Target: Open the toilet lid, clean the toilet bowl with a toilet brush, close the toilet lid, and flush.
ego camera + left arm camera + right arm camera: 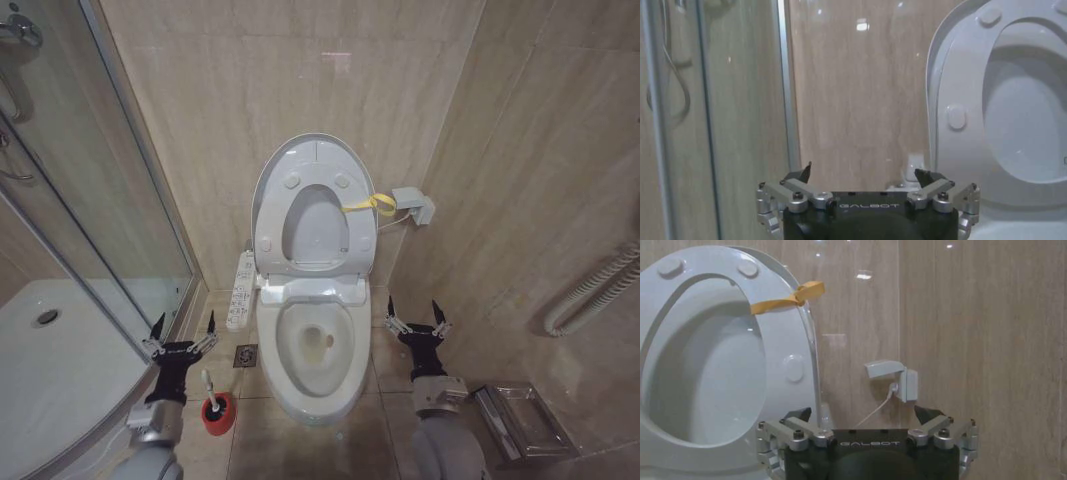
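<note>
Left gripper [185,330] fingers spread, empty, raised at the left of the toilet bowl [312,345], above the floor. Just below it: toilet brush [209,390] standing in its red holder [218,413] on the tiles, white handle up and leaning slightly, not touching the gripper.

Right gripper [418,318] also spread and empty, at about the same height on the bowl's right side (the two roughly mirror each other).

Between them the bowl is exposed, a little water at the bottom. Toilet lid [316,155] is up against the wall, and the seat ring [315,225] is raised against it. Yellow strap [368,206] hangs off the lid's right edge, near a wall socket box [412,207].

Shower glass [75,190] to the left; floor drain [246,356] beside the bowl.
</note>
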`<state>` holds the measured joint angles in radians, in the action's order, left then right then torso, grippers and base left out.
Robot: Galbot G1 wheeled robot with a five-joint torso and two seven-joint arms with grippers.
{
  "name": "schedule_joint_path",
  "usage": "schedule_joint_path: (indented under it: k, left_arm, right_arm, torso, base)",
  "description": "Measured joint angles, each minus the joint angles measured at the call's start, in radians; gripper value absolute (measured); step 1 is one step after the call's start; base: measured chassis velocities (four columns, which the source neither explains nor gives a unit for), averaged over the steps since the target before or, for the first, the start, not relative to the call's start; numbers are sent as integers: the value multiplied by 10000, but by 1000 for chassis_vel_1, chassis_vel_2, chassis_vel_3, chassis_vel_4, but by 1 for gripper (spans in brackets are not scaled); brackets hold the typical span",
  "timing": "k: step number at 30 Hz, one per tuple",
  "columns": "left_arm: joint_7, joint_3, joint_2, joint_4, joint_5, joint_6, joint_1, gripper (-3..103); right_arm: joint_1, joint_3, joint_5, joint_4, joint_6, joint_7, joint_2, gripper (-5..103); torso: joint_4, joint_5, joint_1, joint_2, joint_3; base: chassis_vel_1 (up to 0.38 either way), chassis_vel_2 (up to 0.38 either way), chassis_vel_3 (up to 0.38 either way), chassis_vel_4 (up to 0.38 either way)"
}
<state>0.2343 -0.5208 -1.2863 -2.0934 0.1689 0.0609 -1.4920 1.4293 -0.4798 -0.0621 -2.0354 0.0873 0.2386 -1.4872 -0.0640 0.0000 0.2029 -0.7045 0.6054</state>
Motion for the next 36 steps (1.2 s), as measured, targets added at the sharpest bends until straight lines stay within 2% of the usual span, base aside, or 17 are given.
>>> schedule_joint_path:
  k: [1,2,4,7,8,10,12,14,16,17,18,20,25,28,36]
  left_arm:
    - [78,104,-62,-125,140,-432,153,100]
    - [78,104,-62,-125,140,-432,153,100]
    - [196,267,-171,-346,330,-1145,425,100]
    - [188,280,-222,-611,185,-1242,689,100]
    - [167,268,-224,-603,102,-1104,686,100]
    - [138,245,-219,-591,61,-947,685,100]
    - [-83,137,-139,-594,29,-435,629,100]
    - [-135,108,-116,-611,28,-348,617,100]
    - [-594,-150,104,-831,16,514,510,100]
    - [-730,-199,146,-865,6,803,446,100]
    - [-730,-199,146,-865,6,803,446,100]
    - [-943,-228,166,-760,-86,1601,136,100]
    - [-106,108,-195,26,-414,1981,-381,100]
    - [104,323,-402,160,-581,2140,-589,100]
    - [103,371,-519,70,-830,2168,-554,100]
  right_arm:
    - [-1,0,0,0,0,0,0,100]
    - [-1,0,0,0,0,0,0,100]
    - [-1,0,0,0,0,0,0,100]
    - [-1,1,0,0,0,0,0,100]
    - [-1,0,0,0,0,0,1,100]
    - [-1,0,1,0,0,1,0,100]
    - [-1,0,0,0,0,0,0,100]
    - [-1,1,1,0,0,0,1,100]
    - [-2,1,0,0,0,0,0,100]
    - [-1,0,1,0,0,0,0,100]
    - [-1,0,1,0,0,0,0,100]
    - [-2,1,0,0,0,0,0,100]
    - [-1,1,0,0,0,0,0,100]
    - [-1,1,0,0,0,0,0,100]
    - [-1,1,1,0,0,0,0,100]
  torso:
    - [-1,0,0,0,0]
    - [-1,0,0,0,0]
    - [0,0,0,0,0]
    - [-7,7,-1,-1,-2]
    - [1,0,0,0,0]
    - [-2,-1,2,0,0]
    - [2,0,0,0,0]
    - [1,0,0,0,-1]
    - [0,2,0,0,-1]
    - [-2,1,0,0,-1]
    - [-2,1,0,0,-1]
    - [-1,3,0,0,-1]
    - [2,-2,0,0,0]
    - [1,-1,0,0,0]
    - [-1,0,-1,-1,0]
  base:
    - [0,0,0,0]
    - [0,0,0,0]
    - [0,0,0,0]
    - [0,0,0,0]
    - [0,0,0,0]
    - [0,0,0,0]
    - [0,0,0,0]
    - [0,0,0,0]
    - [0,0,0,0]
    - [0,0,0,0]
    - [0,0,0,0]
    - [0,0,0,0]
    - [0,0,0,0]
    - [0,0,0,0]
    - [0,0,0,0]
